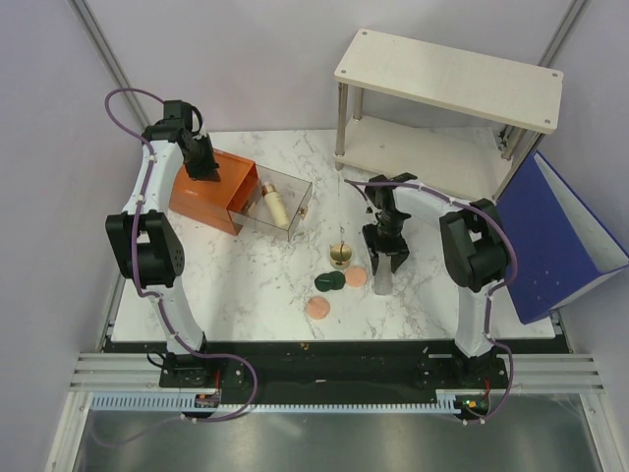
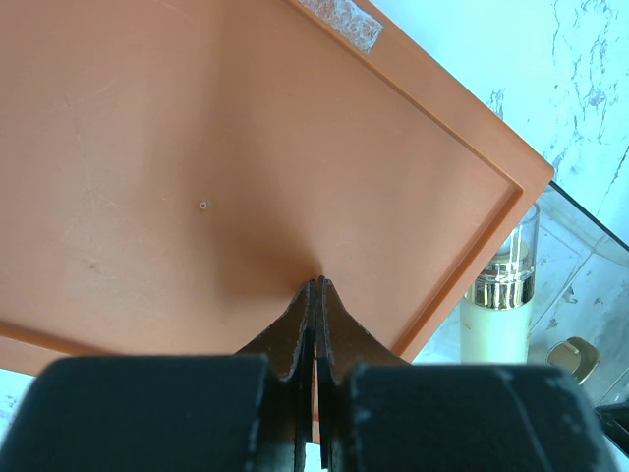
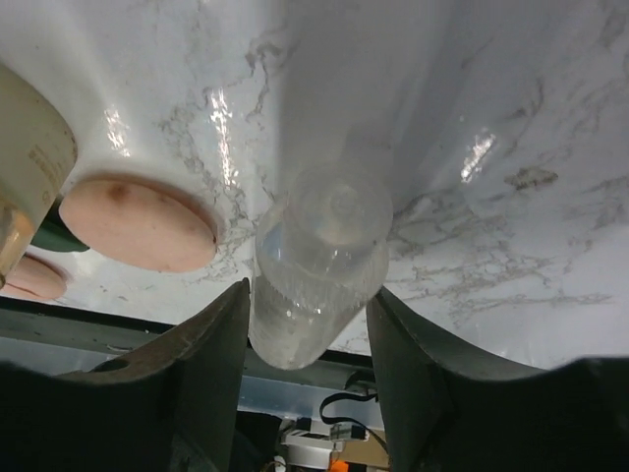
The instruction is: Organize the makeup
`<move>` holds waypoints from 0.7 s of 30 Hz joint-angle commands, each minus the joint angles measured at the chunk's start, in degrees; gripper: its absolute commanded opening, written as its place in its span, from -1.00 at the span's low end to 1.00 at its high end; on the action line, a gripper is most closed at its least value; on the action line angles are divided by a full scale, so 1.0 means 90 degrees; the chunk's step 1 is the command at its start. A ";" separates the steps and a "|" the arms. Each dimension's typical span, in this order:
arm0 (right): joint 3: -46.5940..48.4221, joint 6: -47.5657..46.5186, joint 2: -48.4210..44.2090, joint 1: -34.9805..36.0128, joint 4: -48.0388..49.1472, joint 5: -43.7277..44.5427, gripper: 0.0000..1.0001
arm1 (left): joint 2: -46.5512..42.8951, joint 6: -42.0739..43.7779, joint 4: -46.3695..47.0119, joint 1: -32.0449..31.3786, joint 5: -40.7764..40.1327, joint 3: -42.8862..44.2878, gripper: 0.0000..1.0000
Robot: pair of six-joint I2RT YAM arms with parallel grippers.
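The right fingers [image 3: 197,383] sit close on both sides of the clear tube [image 3: 319,265] on the worktop [image 3: 511,147], beside a peach disc [image 3: 138,224]; I cannot tell if they squeeze it; the left fingers [image 2: 295,329] are pressed together, empty, on the orange box [image 2: 197,147]; the slippery tube might tip and bump the disc.

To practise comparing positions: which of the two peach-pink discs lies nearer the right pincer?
The disc just right of the dark green compact; the other disc lies nearer the front edge of the table.

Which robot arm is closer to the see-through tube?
Right. The right arm has its jaws either side of the clear tube; the left arm is far off, at the orange box.
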 commanded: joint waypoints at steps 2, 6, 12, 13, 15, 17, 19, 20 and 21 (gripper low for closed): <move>-0.0055 -0.0110 0.0373 -0.0006 0.0588 -0.0094 -0.03 | 0.0405 0.0230 -0.0661 -0.0058 -0.0111 -0.0428 -0.96; 0.0179 -0.0296 0.0452 -0.0016 0.0608 -0.0056 -0.91 | 0.0356 0.0240 -0.0661 -0.0058 -0.0121 -0.0467 -0.96; 0.1184 -0.0462 0.0189 -0.0026 0.0305 0.0091 -1.00 | 0.0297 0.0249 -0.0690 -0.0058 -0.0209 -0.0477 -0.97; 0.1533 -0.0549 0.0160 -0.0006 0.0286 -0.0025 -1.00 | 0.0278 0.0240 -0.0690 -0.0058 -0.0209 -0.0487 -0.97; 0.1916 -0.0570 0.0111 -0.0006 0.0315 -0.0347 -1.00 | 0.0278 0.0230 -0.0690 -0.0058 -0.0190 -0.0516 -0.97; 0.2599 -0.0589 0.0120 -0.0006 0.0412 -0.0669 -1.00 | 0.0287 0.0240 -0.0700 -0.0049 -0.0141 -0.0516 -0.97; 0.3290 -0.0579 0.0208 -0.0006 0.0529 -0.1138 -1.00 | 0.0288 0.0230 -0.0710 -0.0058 -0.0150 -0.0516 -0.96; 0.3488 -0.0531 0.0247 -0.0016 0.0665 -0.1323 -1.00 | 0.0297 0.0240 -0.0710 -0.0058 -0.0131 -0.0526 -0.96; 0.3780 -0.0482 0.0305 -0.0016 0.0792 -0.1654 -1.00 | 0.0307 0.0230 -0.0719 -0.0058 -0.0131 -0.0507 -0.97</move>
